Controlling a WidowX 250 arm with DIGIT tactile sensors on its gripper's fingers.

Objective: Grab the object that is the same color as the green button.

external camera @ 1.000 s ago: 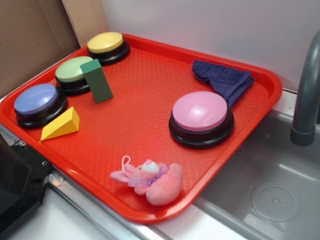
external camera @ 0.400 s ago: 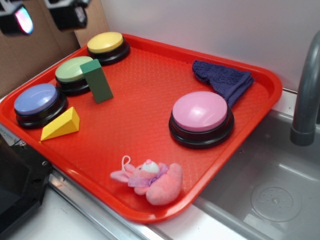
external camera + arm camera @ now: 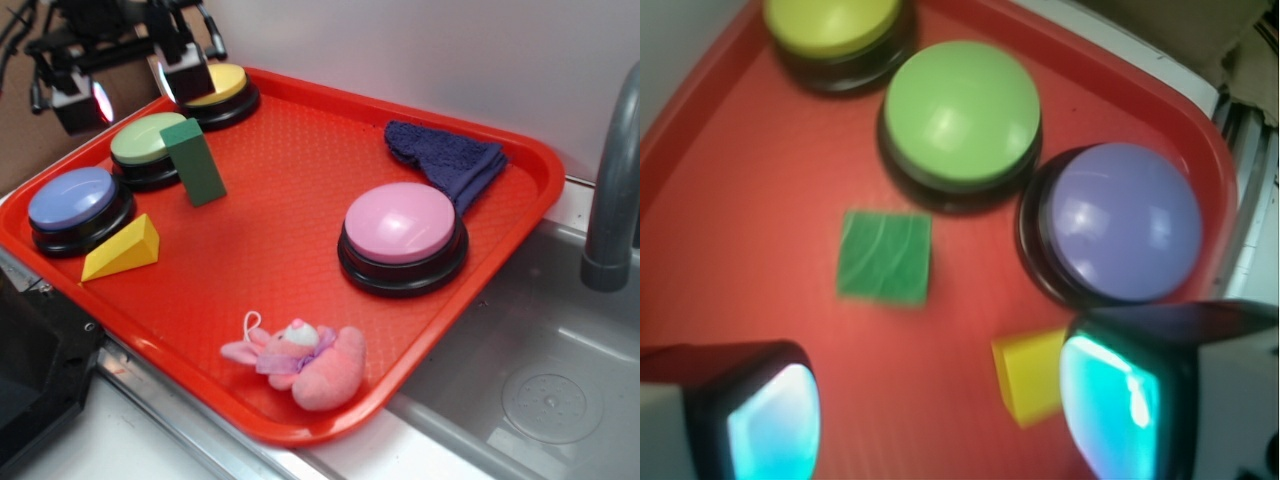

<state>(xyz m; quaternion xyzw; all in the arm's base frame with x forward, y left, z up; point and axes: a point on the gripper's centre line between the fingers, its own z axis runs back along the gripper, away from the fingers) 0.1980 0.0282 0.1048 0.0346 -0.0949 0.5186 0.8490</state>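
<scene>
The dark green rectangular block (image 3: 193, 161) stands upright on the red textured plastic tray (image 3: 290, 230), near the tray's far left side, just in front of the round pale green dome button on its black base (image 3: 146, 147); in the exterior view the block overlaps the button's right edge, while the wrist view shows a narrow strip of tray between the block's square top (image 3: 885, 257) and the button (image 3: 962, 116). Nothing is touching the block. The robot gripper (image 3: 128, 78) hangs in the air above the far left corner of the tray, up over the green and yellow buttons and well clear of the block, its two black fingers with glowing pads spread apart and holding nothing; from the wrist camera the left pad (image 3: 772, 425) and right pad (image 3: 1125, 405) frame the bottom corners of the view with the block between and beyond them. Behind the green button sits a yellow-domed button (image 3: 213, 90), and to its front left a blue-violet domed button (image 3: 76, 204). A yellow wedge block (image 3: 122, 250) lies just in front of the blue one. Farther right on the tray are a large pink-domed button (image 3: 402, 235), a folded dark blue cloth (image 3: 446, 160) near the back edge, and a pink plush bunny (image 3: 303, 364) near the front rim. A grey sink basin (image 3: 540, 370) with a grey faucet pipe (image 3: 610, 190) lies to the tray's right.
</scene>
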